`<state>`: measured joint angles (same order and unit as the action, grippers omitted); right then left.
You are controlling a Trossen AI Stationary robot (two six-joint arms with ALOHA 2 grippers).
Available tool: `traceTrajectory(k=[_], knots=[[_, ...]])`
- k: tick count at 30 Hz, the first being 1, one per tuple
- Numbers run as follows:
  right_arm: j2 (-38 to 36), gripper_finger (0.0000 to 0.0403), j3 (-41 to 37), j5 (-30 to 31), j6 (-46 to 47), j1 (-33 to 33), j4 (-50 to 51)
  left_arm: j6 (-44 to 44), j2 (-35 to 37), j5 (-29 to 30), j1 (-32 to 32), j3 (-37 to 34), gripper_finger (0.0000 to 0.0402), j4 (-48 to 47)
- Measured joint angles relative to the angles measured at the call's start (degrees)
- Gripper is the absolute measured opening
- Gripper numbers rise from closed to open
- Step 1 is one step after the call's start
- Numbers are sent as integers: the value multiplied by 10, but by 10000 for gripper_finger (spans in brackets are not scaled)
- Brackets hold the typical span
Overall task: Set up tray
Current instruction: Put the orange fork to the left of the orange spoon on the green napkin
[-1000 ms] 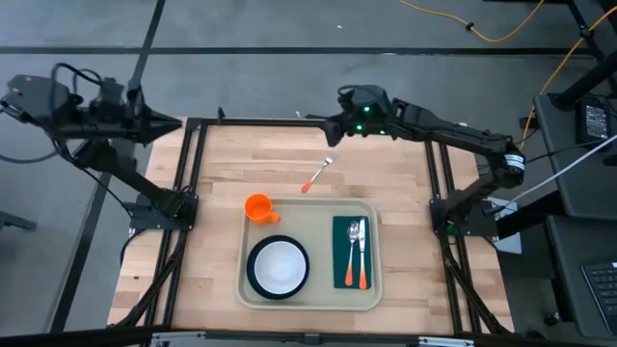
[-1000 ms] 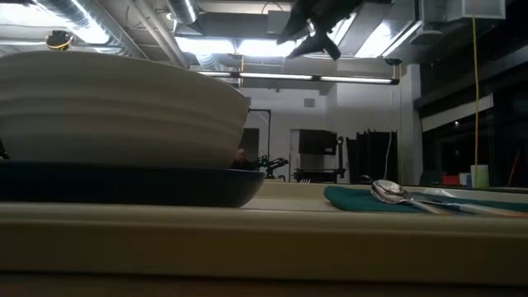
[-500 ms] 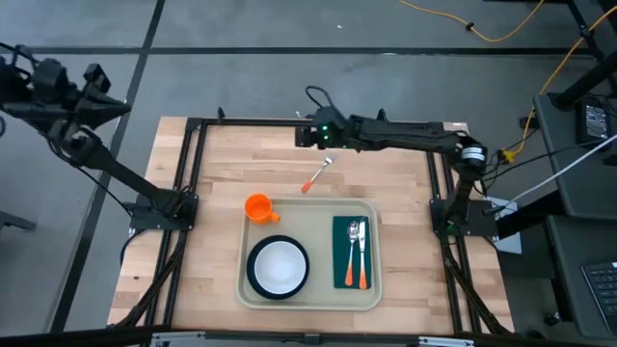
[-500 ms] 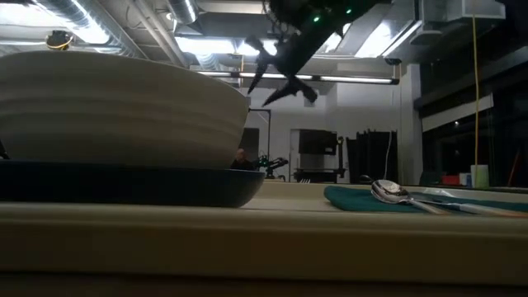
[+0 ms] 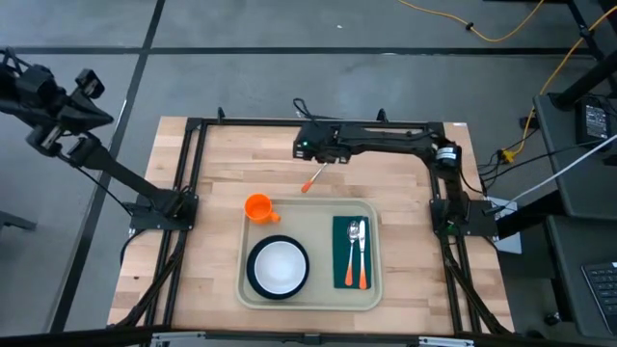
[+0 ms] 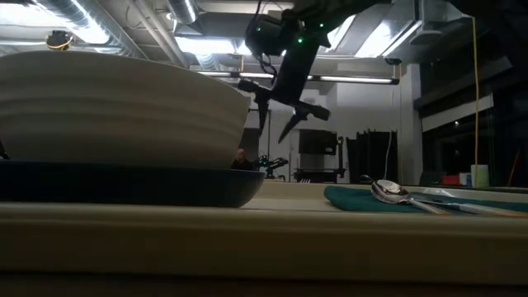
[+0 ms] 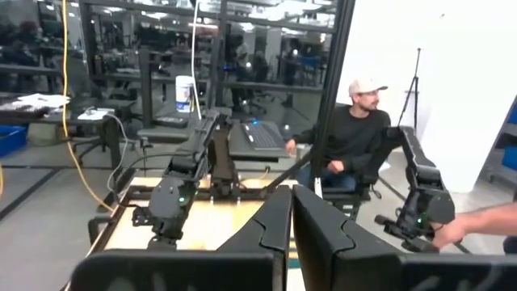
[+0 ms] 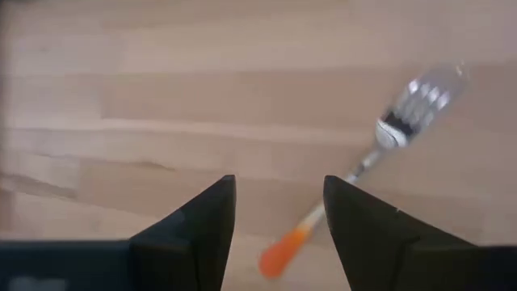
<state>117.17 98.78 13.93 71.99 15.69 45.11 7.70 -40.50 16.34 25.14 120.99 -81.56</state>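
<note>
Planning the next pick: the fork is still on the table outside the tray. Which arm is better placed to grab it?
The right. Its gripper hangs directly over the fork, jaws open, near the tray. The left gripper sits far off beyond the table's left edge, jaws shut.

Beige tray [image 5: 319, 298], dark green napkin [image 5: 351, 268], orange cup [image 5: 257, 206] — orange-handled fork [image 5: 316, 175], pale striped wood table [image 5: 220, 173].

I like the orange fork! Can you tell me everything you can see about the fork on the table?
The fork has shiny silver metal tines and neck, and an orange handle that looks plastic. It lies flat and slanted on the bare wooden table, outside the tray, just beyond its far edge. Nothing touches it. The right gripper hangs open right above it.
</note>
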Motion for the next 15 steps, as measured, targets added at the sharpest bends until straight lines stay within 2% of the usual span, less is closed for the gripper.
traceTrajectory(k=[6, 15], knots=[[33, 193, 0, -13, 69, -6, 17, -19, 3, -18, -1, 0, 13, -18], [73, 193, 0, -35, 134, -7, 14, -55, 3, -113, -1, 1, 12, -19]])
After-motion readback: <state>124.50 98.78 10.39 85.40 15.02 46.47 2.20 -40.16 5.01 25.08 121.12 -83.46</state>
